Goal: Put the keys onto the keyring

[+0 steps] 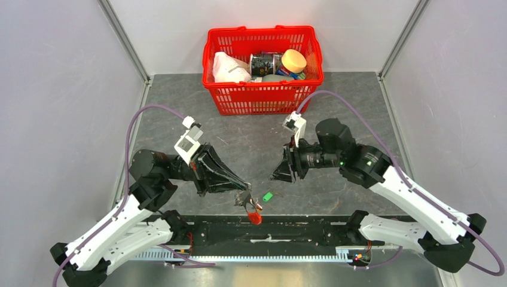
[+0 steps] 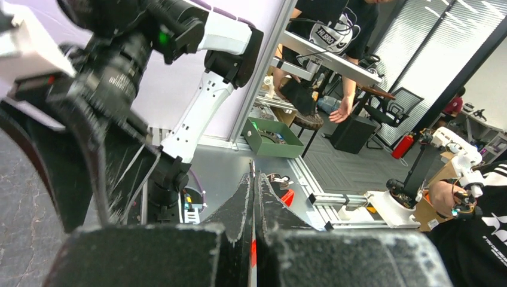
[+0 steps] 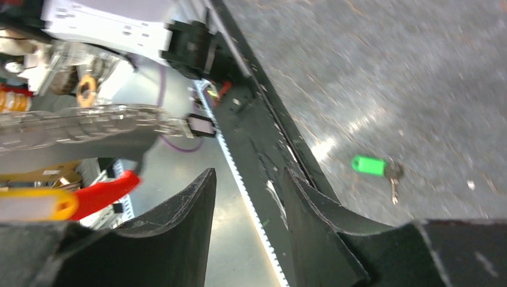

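Picking up a key looks like the step in hand. The left gripper (image 1: 244,196) has its fingers pressed shut on the keyring (image 1: 255,216), whose red loop hangs just below their tips at the lower centre of the top view, by the dark rail (image 1: 299,227) along the near edge of the worktop (image 1: 251,143). The green-headed key (image 1: 267,195) lies flat on the worktop just right of that grip and seems not to be threaded on the ring. The right gripper (image 1: 280,174) hovers up and to the right of the key, fingers spread with nothing between them. In its wrist view the key sits right of centre, outside the open fingers. Next, I judge, the right fingers must shift over the green head, descend and pinch it. A thin, flat key on a hard surface may slip.
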